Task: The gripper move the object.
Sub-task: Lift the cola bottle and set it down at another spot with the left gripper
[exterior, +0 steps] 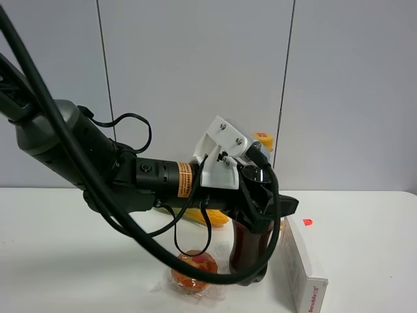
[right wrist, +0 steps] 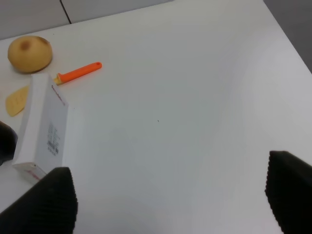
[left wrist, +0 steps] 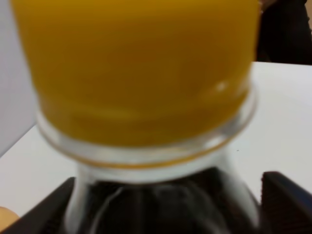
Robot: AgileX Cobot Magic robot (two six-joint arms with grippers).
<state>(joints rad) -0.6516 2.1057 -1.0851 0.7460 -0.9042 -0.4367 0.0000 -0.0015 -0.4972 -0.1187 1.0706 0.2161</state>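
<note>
Where fingers flank it, clear bottle, yellow cap (blurred), dark cola.

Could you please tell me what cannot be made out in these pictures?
- Label of the bottle: in the exterior high view, the left claw and cables cover it.
- Grip of the left claw: in the left wrist view, the blurred yellow cap fills the picture and the partly open fingers are blurred, so how firmly they hold is unclear.
- Corn cob: in the exterior high view, mostly behind the arm.
- Print on the white box: in the right wrist view, too small to read.
</note>
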